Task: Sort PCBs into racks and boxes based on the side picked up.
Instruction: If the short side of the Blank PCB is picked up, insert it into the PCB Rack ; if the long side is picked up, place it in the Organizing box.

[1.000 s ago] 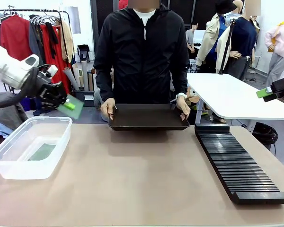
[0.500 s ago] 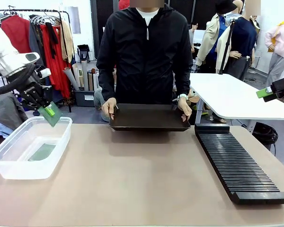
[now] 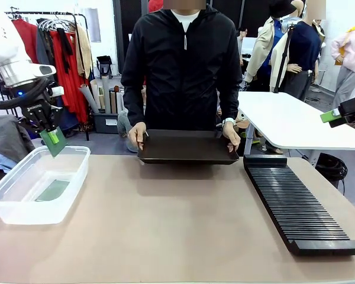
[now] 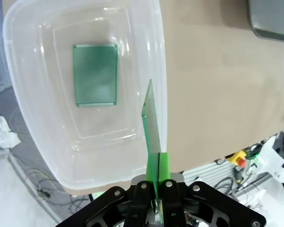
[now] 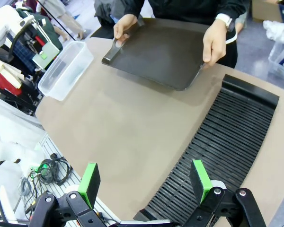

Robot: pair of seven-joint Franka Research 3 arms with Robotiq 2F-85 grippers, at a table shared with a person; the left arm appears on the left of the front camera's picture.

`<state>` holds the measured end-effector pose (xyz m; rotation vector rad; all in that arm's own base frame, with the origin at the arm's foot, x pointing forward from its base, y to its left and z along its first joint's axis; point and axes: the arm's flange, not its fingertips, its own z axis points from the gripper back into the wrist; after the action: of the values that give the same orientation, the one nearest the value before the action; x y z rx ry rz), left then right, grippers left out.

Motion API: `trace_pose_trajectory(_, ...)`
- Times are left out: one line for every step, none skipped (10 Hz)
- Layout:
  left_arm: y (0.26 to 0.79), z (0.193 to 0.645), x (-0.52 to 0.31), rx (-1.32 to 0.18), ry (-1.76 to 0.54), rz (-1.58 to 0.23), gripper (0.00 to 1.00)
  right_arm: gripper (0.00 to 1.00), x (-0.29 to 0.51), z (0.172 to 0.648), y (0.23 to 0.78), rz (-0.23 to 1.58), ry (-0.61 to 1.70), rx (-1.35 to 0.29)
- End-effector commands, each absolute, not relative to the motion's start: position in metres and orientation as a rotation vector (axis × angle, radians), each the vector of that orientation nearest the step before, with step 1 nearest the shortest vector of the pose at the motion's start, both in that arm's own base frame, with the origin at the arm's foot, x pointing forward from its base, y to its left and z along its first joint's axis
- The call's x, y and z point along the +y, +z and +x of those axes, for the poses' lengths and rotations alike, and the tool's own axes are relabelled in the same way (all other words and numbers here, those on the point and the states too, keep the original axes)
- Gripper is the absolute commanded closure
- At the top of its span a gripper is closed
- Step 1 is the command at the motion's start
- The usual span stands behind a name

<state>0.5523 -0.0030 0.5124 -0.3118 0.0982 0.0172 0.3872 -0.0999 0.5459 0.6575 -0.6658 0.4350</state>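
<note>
Brown bench (image 3: 177,225) carries a clear box (image 3: 23,204) at the robot's left and a black rack (image 3: 299,204) at its right. Left pincer (image 4: 158,201) is clamped on one PCB (image 4: 153,120), held edge-up above the box; a second PCB (image 4: 95,74) lies flat inside. Right pincer (image 5: 146,182) hangs wide open, empty, over the rack's near end.

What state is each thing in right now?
Left pincer: shut on thin green circuit board, held edge-on over clear plastic tub.
Right pincer: open, empty.
Tub: holds one flat green board.
Black slotted rack: empty.
Dark tray: person holds it.
</note>
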Motion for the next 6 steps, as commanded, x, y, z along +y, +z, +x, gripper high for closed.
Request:
trace_pose_trajectory(0.516, 0.559, -0.003, 0.088, 0.003, -0.276, 1.00, 0.00, -0.099, 0.388, 0.546, 0.659, 0.432, -0.682)
trace_pose_trajectory(0.514, 0.560, -0.004, 0.086, -0.005, -0.268, 1.00, 0.00, -0.099, 0.388, 0.546, 0.659, 0.432, -0.682)
trace_pose_trajectory(0.507, 0.560, -0.006, 0.083, -0.017, -0.263, 1.00, 0.00, -0.099, 0.388, 0.546, 0.659, 0.432, -0.682)
trace_pose_trajectory(0.497, 0.558, -0.006, 0.080, -0.041, -0.266, 1.00, 0.00, -0.099, 0.388, 0.546, 0.659, 0.432, -0.682)
trace_pose_trajectory(0.484, 0.557, -0.005, 0.085, -0.054, -0.290, 1.00, 0.00, -0.099, 0.388, 0.546, 0.659, 0.432, -0.682)
trace_pose_trajectory(0.470, 0.556, -0.002, 0.063, -0.067, -0.313, 1.00, 0.00, -0.099, 0.388, 0.546, 0.659, 0.432, -0.682)
